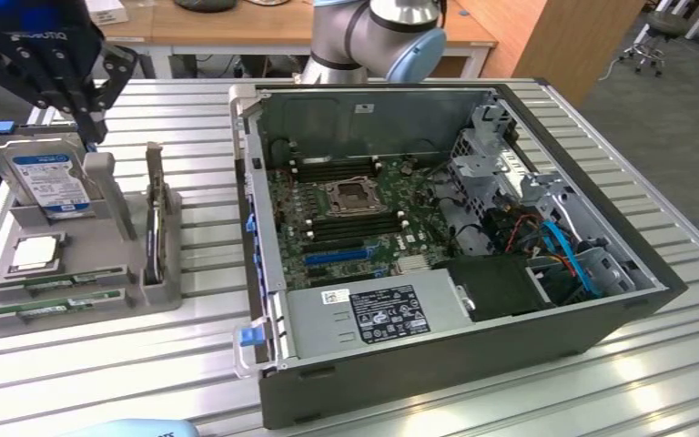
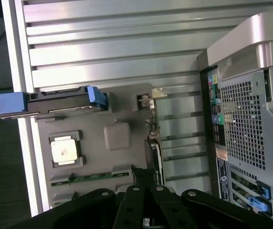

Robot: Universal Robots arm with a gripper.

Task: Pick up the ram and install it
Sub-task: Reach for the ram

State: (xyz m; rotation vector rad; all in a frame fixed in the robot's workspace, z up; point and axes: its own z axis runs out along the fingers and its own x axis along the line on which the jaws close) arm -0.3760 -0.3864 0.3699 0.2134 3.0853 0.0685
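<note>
Two green ram sticks stand on edge in slots at the front of a grey holder tray [image 1: 143,296] on the exterior view's left, one [image 1: 58,284] just behind the other [image 1: 48,310]. In the wrist view one ram stick [image 2: 89,177] shows beside the processor. My gripper [image 1: 87,127] hangs above the back of the tray, over the upright hard drive and well away from the ram. Its black fingers [image 2: 143,175] are pressed together and shut, with nothing between them.
The tray also holds a hard drive [image 1: 52,177] with blue tabs, a square silver processor [image 1: 36,252] and an upright card [image 1: 156,209]. An open computer case [image 1: 617,300] with its motherboard [image 1: 349,214] stands to the exterior view's right. Everything rests on a slatted metal table [image 1: 204,364].
</note>
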